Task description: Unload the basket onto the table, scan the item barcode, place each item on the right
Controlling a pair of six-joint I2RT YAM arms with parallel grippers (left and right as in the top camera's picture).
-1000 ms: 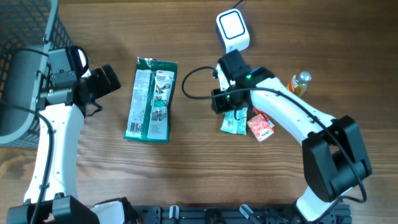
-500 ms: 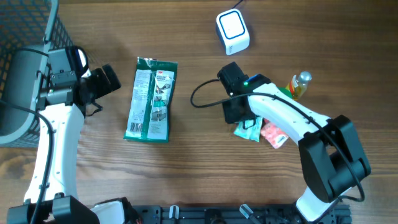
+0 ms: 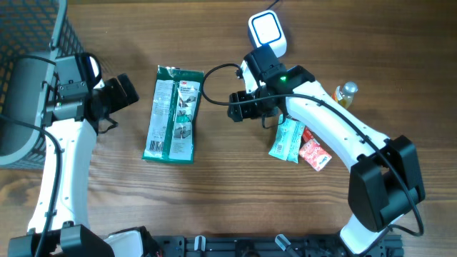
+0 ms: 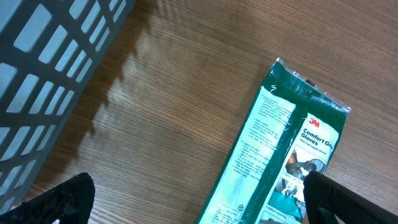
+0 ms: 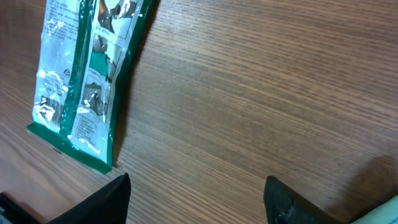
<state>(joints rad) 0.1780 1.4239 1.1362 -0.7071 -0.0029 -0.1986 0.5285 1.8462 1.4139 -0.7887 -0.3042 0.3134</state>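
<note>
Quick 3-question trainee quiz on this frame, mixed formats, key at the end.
1. True or false: the left pincer and the right pincer are both open and empty.
2. What lies right beside the red sachet? A teal sachet; B scanner; C bottle.
3. Which arm does the mesh basket stand next to?
Key: 1 true; 2 A; 3 left.
</note>
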